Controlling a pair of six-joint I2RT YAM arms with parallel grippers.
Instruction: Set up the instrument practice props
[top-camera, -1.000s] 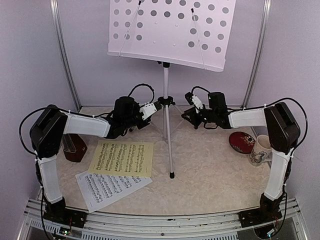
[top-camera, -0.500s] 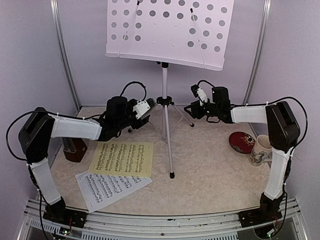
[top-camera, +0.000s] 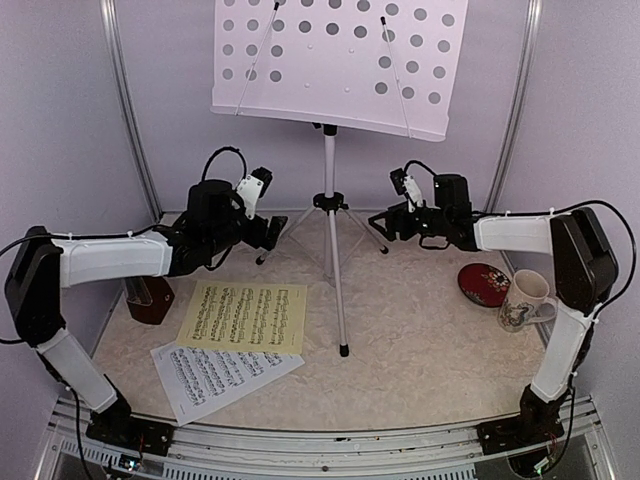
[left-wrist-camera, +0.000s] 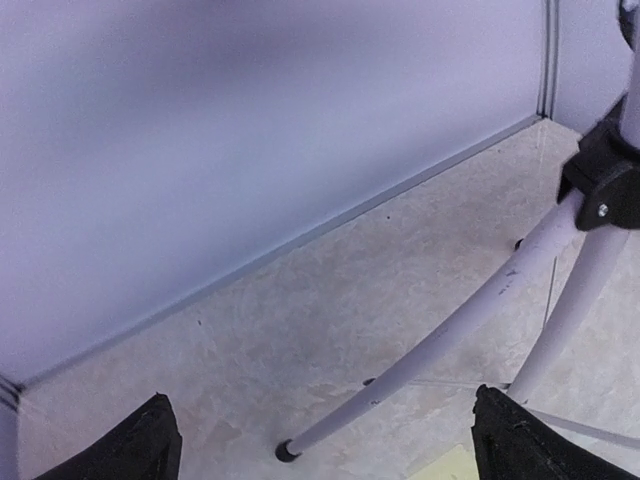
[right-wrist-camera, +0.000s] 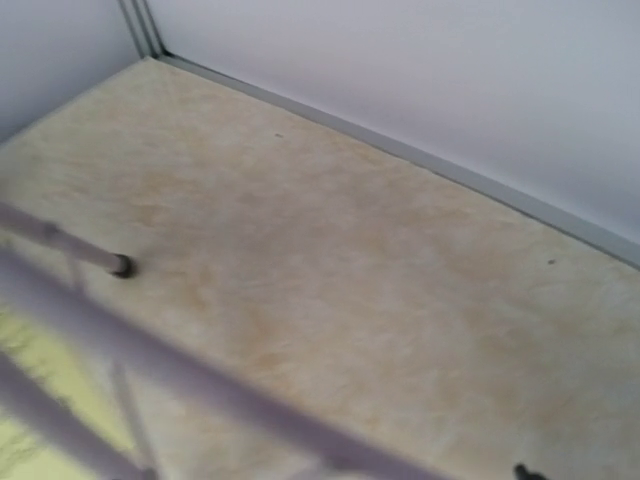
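Music stand (top-camera: 340, 70): upright, free. Left gripper (top-camera: 274, 230) jaws apart; right gripper (top-camera: 384, 222) jaws apart. Risk: arm clipping 1 leg topples it.

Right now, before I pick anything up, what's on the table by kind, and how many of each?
Music stand: 1
Sheets of music: 2 (yellow sheet, white sheet)
Metronome: 1
Mug: 1
Red dish: 1
Total: 6
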